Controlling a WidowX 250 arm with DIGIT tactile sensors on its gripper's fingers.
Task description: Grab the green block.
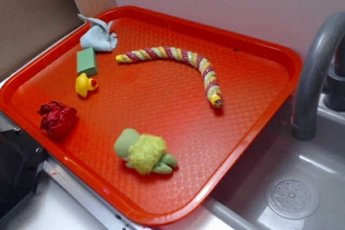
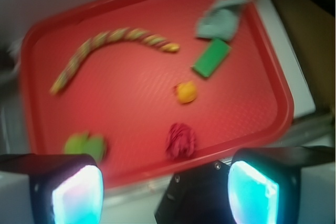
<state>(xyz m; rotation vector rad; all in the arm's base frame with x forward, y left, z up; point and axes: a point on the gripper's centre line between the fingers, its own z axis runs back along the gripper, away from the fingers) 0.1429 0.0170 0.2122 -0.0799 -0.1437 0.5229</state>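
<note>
green block plain, unlabelled, between duck, cloth

A pale, plain wall rises behind the red tray. Left of the tray stands a brown cardboard panel. Right of the tray sits a grey sink with a curved grey faucet and a round drain.

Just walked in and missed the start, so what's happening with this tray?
Nothing is being handled yet. The tool hangs open above the near edge of the red tray, holding nothing. The green block lies untouched at the tray's far left, between a grey-blue cloth toy and a yellow duck. A striped snake toy, a fuzzy green plush and a red scrunched item also sit on the tray.
</note>
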